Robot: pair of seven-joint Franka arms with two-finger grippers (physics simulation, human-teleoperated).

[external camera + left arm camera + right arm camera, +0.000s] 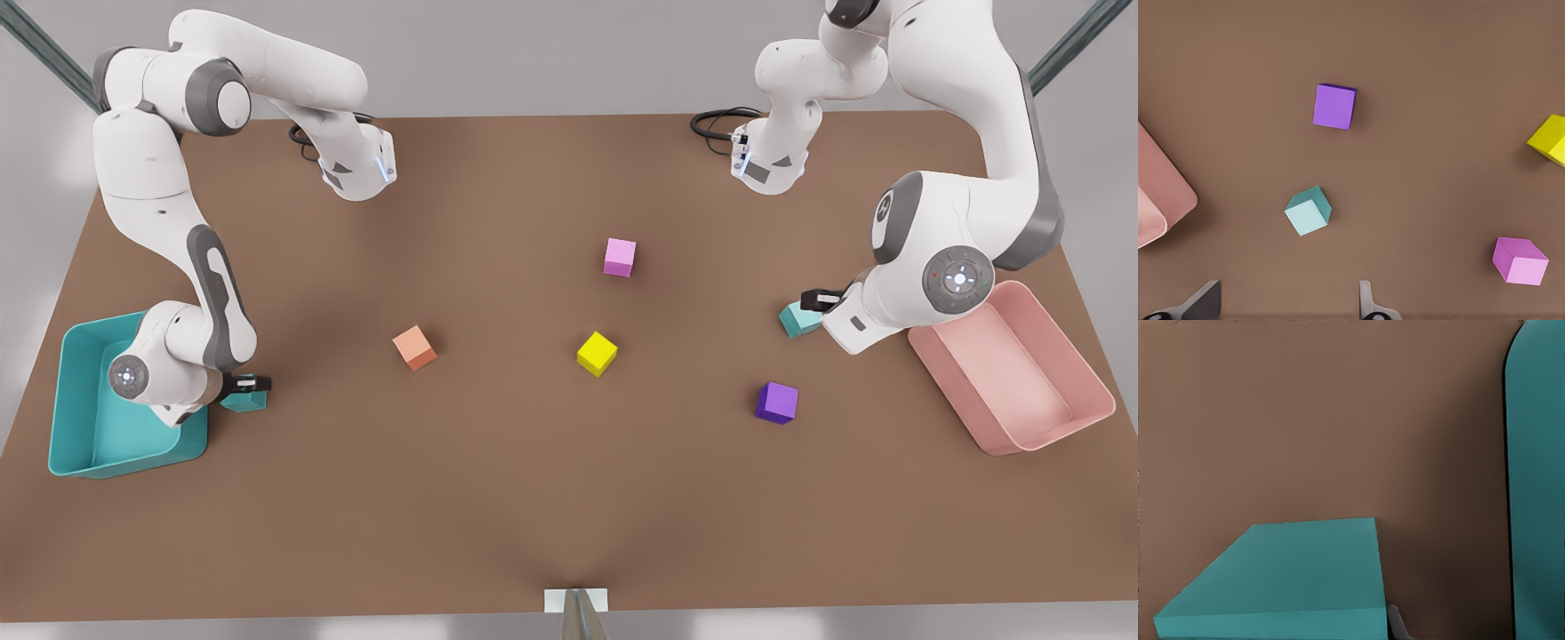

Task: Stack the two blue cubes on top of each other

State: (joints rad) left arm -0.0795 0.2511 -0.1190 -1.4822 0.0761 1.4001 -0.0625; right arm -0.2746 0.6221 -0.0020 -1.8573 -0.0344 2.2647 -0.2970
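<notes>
One blue cube (798,320) lies near the pink bin on the front view's right; in the left wrist view this cube (1308,211) rests on the table, a little apart from my left gripper (1286,305), which is open with nothing in it. That left gripper (822,300) hovers just beside the cube. The other blue cube (244,401) sits beside the teal bin on the front view's left. My right gripper (247,384) is down over it, open. In the right wrist view the cube (1291,580) looms close, one fingertip (1398,628) right beside it, the other hidden.
A teal bin (76,444) stands at the front view's left edge and a pink bin (1067,427) at the right. Orange (414,347), yellow (597,353), pink (620,257) and purple (777,402) cubes lie spread over the middle of the brown table.
</notes>
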